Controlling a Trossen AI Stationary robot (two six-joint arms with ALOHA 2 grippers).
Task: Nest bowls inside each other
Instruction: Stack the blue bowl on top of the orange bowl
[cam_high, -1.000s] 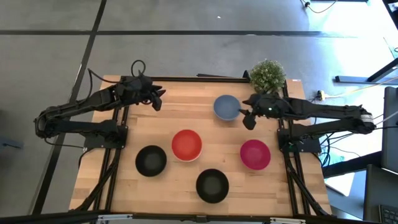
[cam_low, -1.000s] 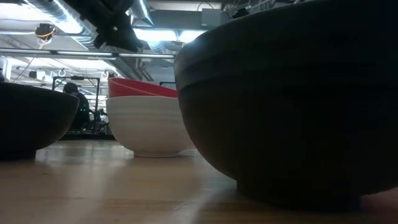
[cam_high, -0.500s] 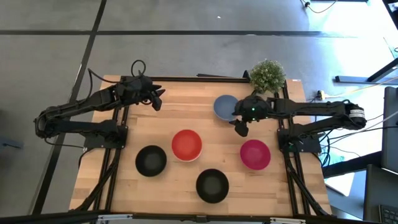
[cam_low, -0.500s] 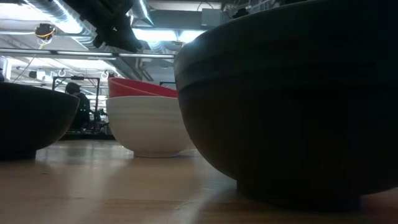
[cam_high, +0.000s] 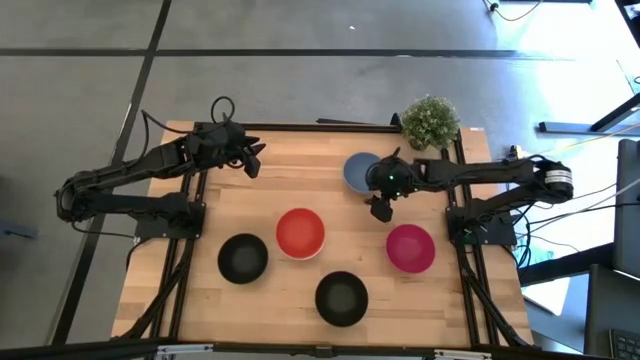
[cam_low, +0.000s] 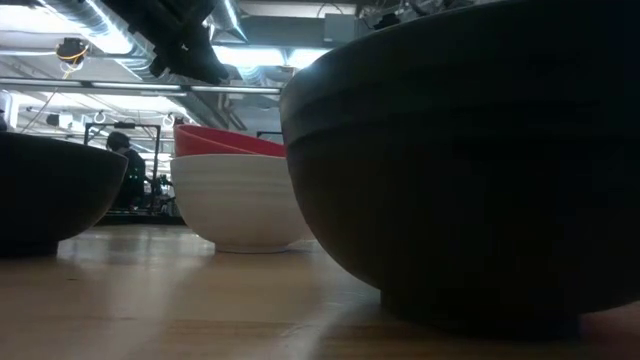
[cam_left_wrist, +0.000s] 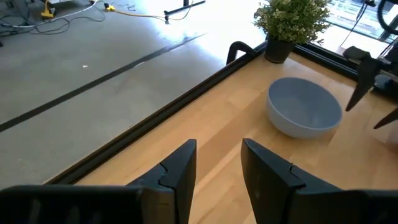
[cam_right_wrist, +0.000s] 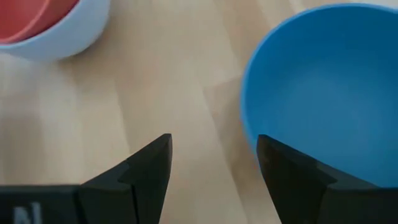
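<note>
The right tool hangs just beside the blue bowl, at the side of it that faces the middle of the counter, with its 2 fingers spread apart and gripping nothing; in the right wrist view 1 finger sits over the bowl's rim and the other over bare wood. The blue bowl stands upright near the far edge, close to the potted plant at the far right corner. The red bowl rests nested inside the white bowl near the middle of the counter. The pink bowl stands alone toward the right side. 1 black bowl sits to the left of the red one, and the other black bowl is near the front edge. The left tool waits over the far left part of the counter, its fingers parted and empty.
</note>
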